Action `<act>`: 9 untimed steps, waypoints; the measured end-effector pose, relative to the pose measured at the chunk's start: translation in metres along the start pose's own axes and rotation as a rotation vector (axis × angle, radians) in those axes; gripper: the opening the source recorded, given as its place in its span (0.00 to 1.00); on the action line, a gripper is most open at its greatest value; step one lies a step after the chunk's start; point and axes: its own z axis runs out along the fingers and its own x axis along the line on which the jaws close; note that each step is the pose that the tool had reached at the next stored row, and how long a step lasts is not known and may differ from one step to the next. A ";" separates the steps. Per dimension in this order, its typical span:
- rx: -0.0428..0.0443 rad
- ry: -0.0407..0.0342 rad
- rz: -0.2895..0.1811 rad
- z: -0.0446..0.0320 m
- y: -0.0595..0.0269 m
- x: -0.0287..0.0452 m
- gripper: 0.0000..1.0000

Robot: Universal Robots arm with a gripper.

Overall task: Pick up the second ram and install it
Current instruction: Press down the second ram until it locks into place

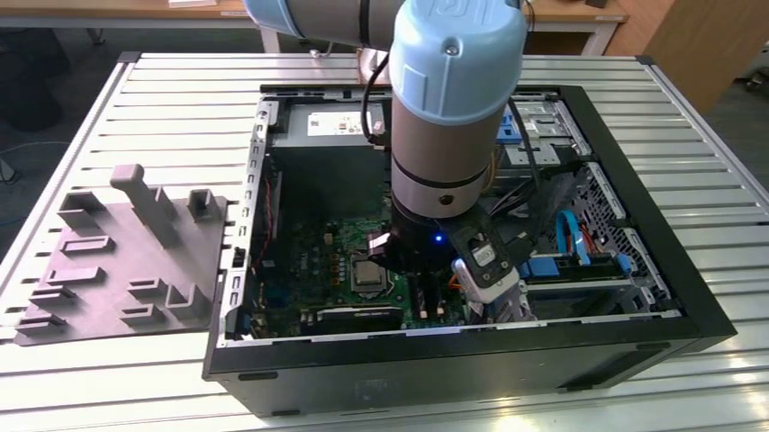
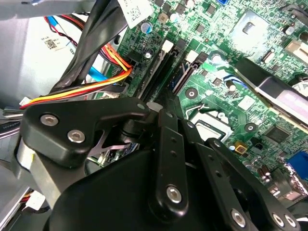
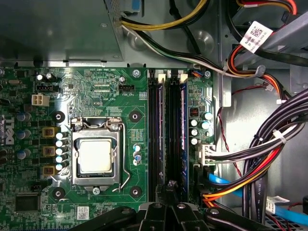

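My gripper is inside the open computer case, over the memory slots.

In the exterior view my arm [image 1: 445, 135] reaches down into the case [image 1: 673, 297]. In the second wrist view my gripper [image 2: 166, 113] points at the slots; my fingers are closed. In the first wrist view the second ram [image 3: 183, 130] stands in a slot beside the processor socket [image 3: 96, 156].

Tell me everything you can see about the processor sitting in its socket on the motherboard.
The processor is a flat, square plate of dull silver metal, lying level in its socket on the green motherboard. A shiny metal frame clamps its edges, and a thin wire lever runs along the side facing the black memory slots. Its top is bare, with no cooler mounted, and nothing else touches it.
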 end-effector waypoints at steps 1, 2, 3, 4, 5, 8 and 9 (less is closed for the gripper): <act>0.0000 0.0000 0.000 0.0000 0.0000 0.0000 0.11; 0.0001 0.0000 0.000 0.0000 0.0000 0.0000 0.11; 0.0002 0.0000 0.000 0.0002 0.0000 0.0000 0.11; 0.0000 0.0000 0.000 0.0004 0.0000 0.0000 0.11; 0.0000 0.0000 0.000 0.0004 0.0000 0.0000 0.11; -0.0001 0.0000 0.000 0.0001 0.0000 0.0000 0.11; -0.0006 -0.0002 0.000 -0.0002 0.0001 0.0000 0.11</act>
